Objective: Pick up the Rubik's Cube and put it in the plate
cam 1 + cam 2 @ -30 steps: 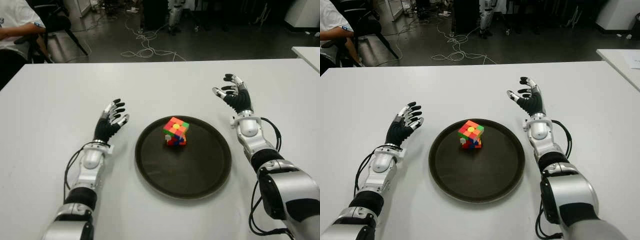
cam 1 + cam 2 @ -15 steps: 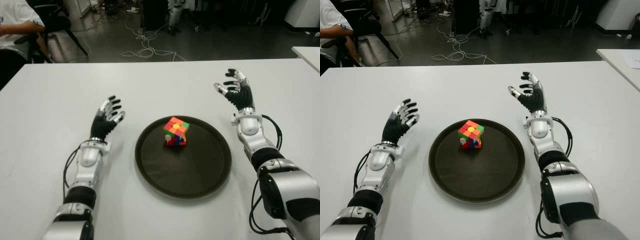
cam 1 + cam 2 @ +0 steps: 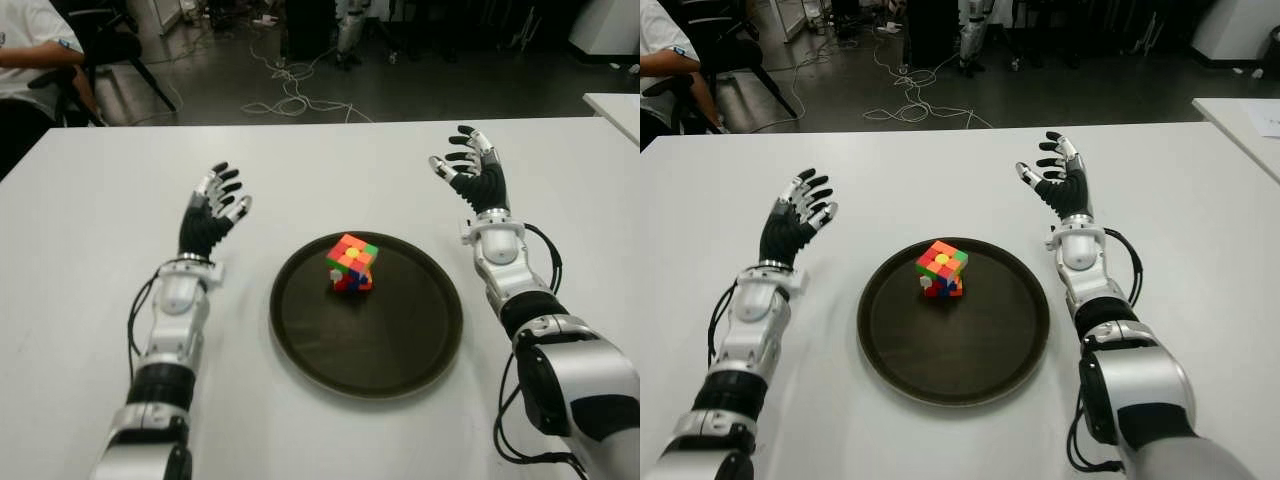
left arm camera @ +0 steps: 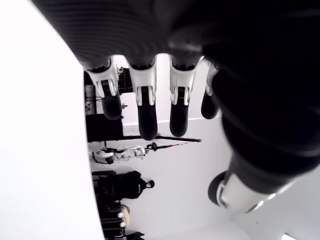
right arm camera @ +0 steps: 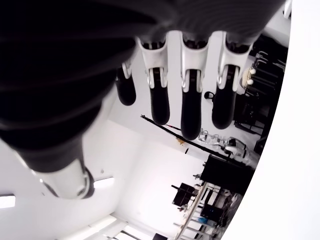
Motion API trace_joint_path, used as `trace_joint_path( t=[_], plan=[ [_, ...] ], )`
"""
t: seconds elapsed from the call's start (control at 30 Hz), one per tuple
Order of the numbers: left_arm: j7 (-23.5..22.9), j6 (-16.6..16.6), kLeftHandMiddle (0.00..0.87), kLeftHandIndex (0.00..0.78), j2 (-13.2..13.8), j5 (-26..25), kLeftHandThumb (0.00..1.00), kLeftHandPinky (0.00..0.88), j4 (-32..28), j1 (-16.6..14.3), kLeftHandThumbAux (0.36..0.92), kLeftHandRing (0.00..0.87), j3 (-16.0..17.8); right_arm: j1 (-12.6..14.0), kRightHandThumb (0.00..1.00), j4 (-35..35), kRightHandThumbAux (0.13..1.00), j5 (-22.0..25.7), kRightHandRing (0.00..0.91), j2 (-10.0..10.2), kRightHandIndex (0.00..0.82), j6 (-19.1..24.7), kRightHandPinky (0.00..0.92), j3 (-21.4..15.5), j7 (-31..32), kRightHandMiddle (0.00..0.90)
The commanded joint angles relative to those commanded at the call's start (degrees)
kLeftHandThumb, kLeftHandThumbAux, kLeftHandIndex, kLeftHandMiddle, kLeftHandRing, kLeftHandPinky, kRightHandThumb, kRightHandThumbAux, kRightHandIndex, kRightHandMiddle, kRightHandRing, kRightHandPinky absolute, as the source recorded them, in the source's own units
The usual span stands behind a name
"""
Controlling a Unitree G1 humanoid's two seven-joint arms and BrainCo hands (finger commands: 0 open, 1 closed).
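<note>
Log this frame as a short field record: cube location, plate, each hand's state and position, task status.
cube: Rubik's Cube sits inside the plate, toward its far side
plate: dark round plate on the white table, between the two hands
left hand: left hand open, holds nothing, left of the plate
right hand: right hand open, holds nothing, beyond the plate's right edge
task status: cube already in the plate

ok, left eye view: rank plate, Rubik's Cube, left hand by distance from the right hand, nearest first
1. plate: its rim lies just inward of the right hand, toward the robot.
2. Rubik's Cube: in the plate's far half, sitting flat, its upper layer twisted.
3. left hand: across the plate, on the table's left side, fingers spread, empty.
</note>
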Motion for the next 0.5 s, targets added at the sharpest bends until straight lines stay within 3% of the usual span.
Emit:
trace_joint_path(
  t=[0.1, 0.23, 0.5],
  plan=[
    [0.6, -0.5, 0.157, 0.086, 0.4, 0.4, 0.109, 0.1, 3.2, -2.2, 0.769, 0.138, 0.4, 0.5, 0.333, -0.3, 0.685, 0.0, 0.308, 0.2, 0.195, 0.6, 0.322, 0.0, -0.1, 0.268],
    [2.3, -3.0, 0.156, 0.084, 1.0, 1.3, 0.112, 0.093, 13.0, -6.9, 0.771, 0.135, 0.9, 1.3, 0.333, -0.8, 0.694, -1.2, 0.303, 0.3, 0.2, 2.0, 0.305, 0.7, -1.6, 0.266],
    [3.6, -7.1, 0.16, 0.093, -0.1, 1.2, 0.132, 0.091, 21.8, -9.4, 0.772, 0.133, 1.2, 2.5, 0.352, -0.5, 0.707, -2.6, 0.301, -0.2, 0.207, 4.1, 0.304, 1.9, -3.6, 0.265]
  ],
)
